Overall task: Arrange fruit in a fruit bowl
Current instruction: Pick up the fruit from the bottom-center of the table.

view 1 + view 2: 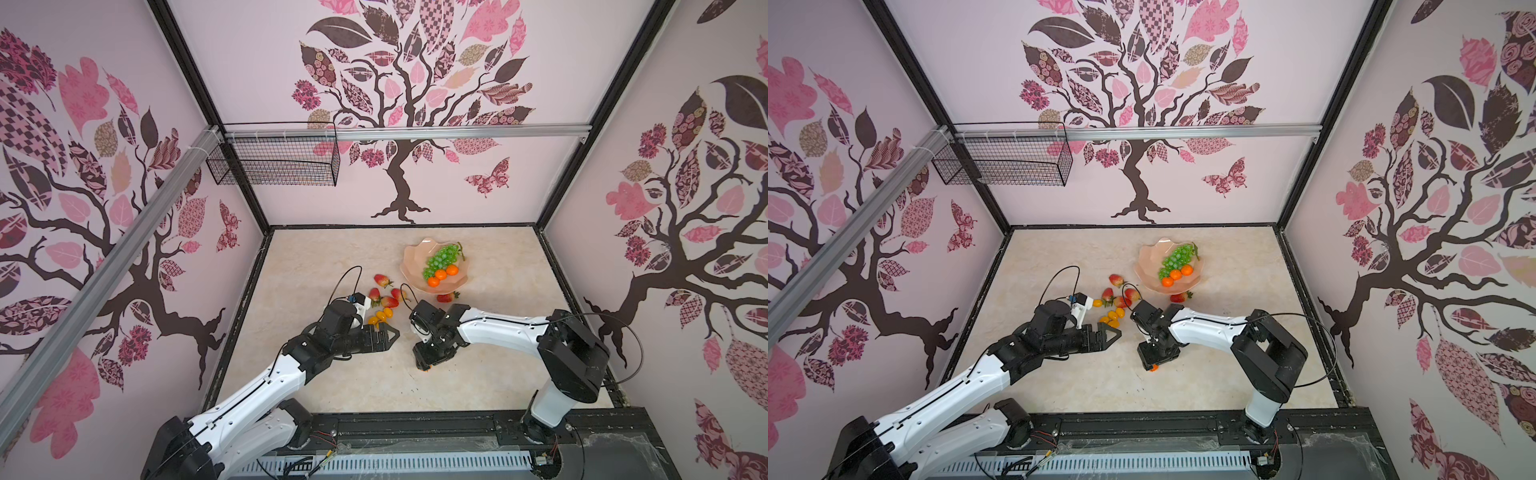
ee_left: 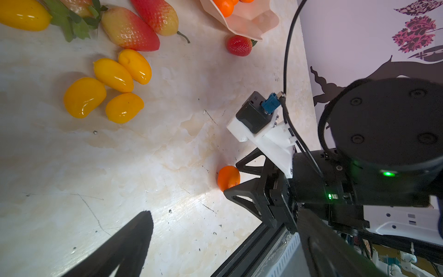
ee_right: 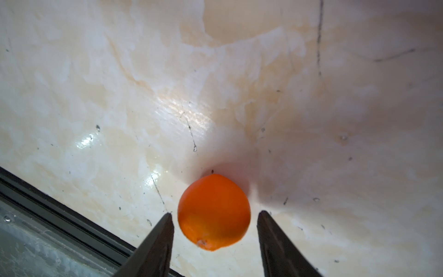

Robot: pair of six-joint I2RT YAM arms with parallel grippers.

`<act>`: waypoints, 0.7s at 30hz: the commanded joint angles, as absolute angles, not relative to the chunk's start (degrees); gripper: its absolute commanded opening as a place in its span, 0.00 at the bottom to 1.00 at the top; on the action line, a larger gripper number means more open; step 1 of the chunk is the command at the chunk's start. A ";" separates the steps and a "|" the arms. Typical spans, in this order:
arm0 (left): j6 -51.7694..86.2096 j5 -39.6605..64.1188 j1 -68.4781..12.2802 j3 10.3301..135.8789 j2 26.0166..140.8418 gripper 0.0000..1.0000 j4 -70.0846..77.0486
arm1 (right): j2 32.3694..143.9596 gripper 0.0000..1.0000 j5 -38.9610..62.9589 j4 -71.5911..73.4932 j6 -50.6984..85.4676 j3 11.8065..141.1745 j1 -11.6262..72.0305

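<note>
The peach-pink fruit bowl (image 1: pixel 415 254) stands at the back right of the table and holds a green grape bunch (image 1: pixel 443 257) and three tangerines (image 1: pixel 440 275). Another tangerine (image 3: pixel 213 212) lies on the table near the front. My right gripper (image 3: pixel 215 213) points down over it, open, with a finger on each side and a gap at both. Several strawberries (image 1: pixel 382 280) and yellow tomatoes (image 1: pixel 380 316) lie left of the bowl. One strawberry (image 1: pixel 446 297) rests against the bowl's near rim. My left gripper (image 1: pixel 392 332) hovers sideways by the tomatoes, open and holding nothing.
A black wire basket (image 1: pixel 274 162) hangs on the back-left wall, high above the table. The table's black front rail (image 3: pixel 60 213) runs close in front of the right gripper. The two grippers are close together at the table's middle, and walls enclose three sides.
</note>
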State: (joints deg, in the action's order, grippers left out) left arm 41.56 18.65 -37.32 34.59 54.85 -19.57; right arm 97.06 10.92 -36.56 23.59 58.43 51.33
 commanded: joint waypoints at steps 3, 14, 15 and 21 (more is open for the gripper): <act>40.88 18.63 -37.49 33.24 54.49 0.98 -18.94 | 99.47 0.59 10.46 -36.49 23.38 59.50 51.81; 41.04 18.46 -37.44 32.87 54.36 0.98 -18.92 | 100.46 0.55 10.20 -35.76 23.55 58.94 51.93; 41.13 18.37 -37.44 32.84 54.32 0.98 -18.90 | 100.47 0.55 10.16 -35.71 23.55 58.82 51.91; 41.16 18.32 -37.49 32.96 54.53 0.98 -18.62 | 99.95 0.53 9.85 -35.69 23.71 58.74 52.00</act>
